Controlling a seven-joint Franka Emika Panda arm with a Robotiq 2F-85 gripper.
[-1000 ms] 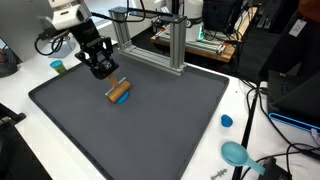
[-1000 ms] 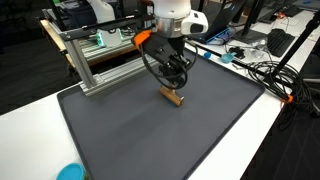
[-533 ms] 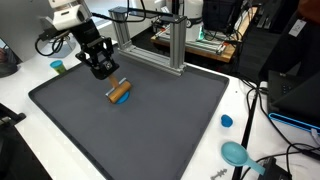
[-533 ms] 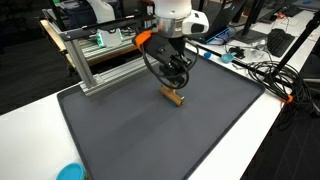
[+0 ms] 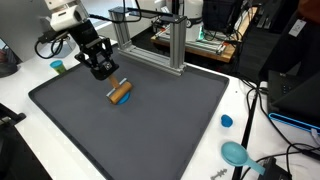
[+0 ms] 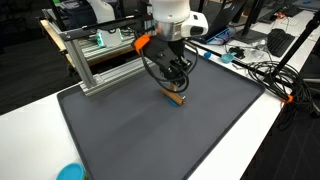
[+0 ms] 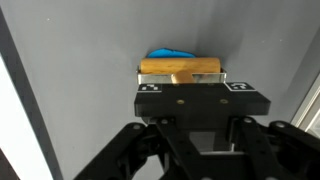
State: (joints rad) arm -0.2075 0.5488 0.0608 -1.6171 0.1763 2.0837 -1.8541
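Well, the brown roller is held by its handle, at 12 o'clock from the claw (image 7: pixel 183 90) in the wrist view. The claw is squeezed on the handle. Coming down crooked, it could set the roller down on one end. Since before, nothing much has moved.

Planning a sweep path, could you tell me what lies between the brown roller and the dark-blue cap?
Only bare grey mat, then a strip of white table, separates brown roller from dark-blue cap, in an exterior view.
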